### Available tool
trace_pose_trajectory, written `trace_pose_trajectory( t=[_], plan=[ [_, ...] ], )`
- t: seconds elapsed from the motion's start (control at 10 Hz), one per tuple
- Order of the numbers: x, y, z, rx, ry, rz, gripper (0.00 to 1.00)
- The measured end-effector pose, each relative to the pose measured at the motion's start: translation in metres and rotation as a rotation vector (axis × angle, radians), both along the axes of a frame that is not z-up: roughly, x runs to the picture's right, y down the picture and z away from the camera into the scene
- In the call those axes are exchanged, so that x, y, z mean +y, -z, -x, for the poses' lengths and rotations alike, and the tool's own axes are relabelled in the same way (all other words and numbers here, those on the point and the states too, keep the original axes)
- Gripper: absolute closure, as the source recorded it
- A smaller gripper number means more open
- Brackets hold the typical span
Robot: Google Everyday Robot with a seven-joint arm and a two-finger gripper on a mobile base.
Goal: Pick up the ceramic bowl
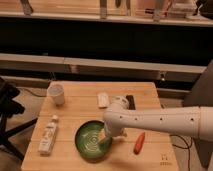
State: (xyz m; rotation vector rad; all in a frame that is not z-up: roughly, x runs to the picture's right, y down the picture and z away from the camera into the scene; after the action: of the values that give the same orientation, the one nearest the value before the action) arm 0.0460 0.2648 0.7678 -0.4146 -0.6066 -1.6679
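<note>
The ceramic bowl (pixel 92 142) is green, glossy and shallow, with rings inside. It sits on the wooden table (pixel 75 110) near the front edge. My gripper (pixel 105 136) hangs from the white arm (pixel 155 121) that reaches in from the right. It is down at the bowl's right rim, partly inside the bowl. The arm's wrist hides the rim there, so I cannot tell if it touches the bowl.
A small white cup (pixel 56 93) stands at the table's back left. A white bottle (pixel 48 135) lies at the front left. A red-orange long item (pixel 139 142) lies right of the bowl. A white packet (pixel 103 99) and a dark item (pixel 129 99) lie behind the arm.
</note>
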Motion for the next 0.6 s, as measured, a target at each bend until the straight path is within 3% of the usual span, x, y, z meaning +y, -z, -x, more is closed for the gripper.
trace_pose_trajectory(
  t=[0.2,0.4,0.6],
  plan=[
    [0.0012,-0.0013,0.0023,-0.002,0.000,0.010,0.20],
    [0.0068,-0.0056,0.0037,0.000,0.008,0.056,0.20],
    [0.0074,-0.0044,-0.0018,0.003,0.009,0.054,0.22]
  ],
)
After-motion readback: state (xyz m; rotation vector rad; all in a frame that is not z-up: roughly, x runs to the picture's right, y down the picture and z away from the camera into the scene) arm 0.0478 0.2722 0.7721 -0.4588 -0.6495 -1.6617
